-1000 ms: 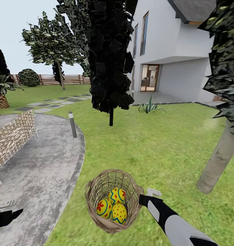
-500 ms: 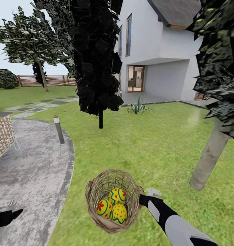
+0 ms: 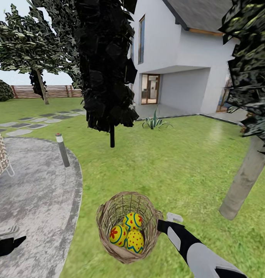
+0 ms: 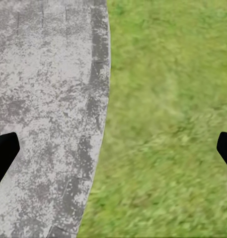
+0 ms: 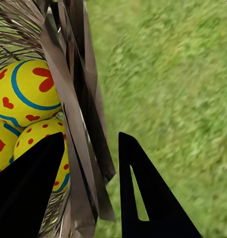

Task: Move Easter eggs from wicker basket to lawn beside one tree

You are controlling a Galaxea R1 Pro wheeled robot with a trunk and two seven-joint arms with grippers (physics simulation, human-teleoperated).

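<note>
Since a second ago the whole head view has swung, so the brick-patterned bench has slid almost off the left edge, while the wicker basket (image 3: 128, 227) and both arms sit at the same spot in the picture. At the far left the left gripper (image 3: 7, 241) hangs over the grey paved area (image 3: 32, 200); in its wrist view the two dark fingertips (image 4: 4, 156) stand wide apart, with nothing between them, above the curved edge where paving meets the lawn (image 3: 179, 162). One short bollard (image 3: 63, 150) stands at that edge. Beyond it, one thin-trunked tree (image 3: 109, 69) with a dark crown rises from the lawn, with a spiky plant (image 3: 155, 121) and the white house (image 3: 175, 50) behind. Three Easter eggs (image 3: 128, 233) lie together in the basket's bottom, touching one another. The right gripper (image 3: 162, 223) is clamped on the basket's right rim, one finger (image 5: 29, 193) inside by the eggs, the other outside. At the right a thick leaning trunk (image 3: 244, 181) stands well apart from the basket.
</note>
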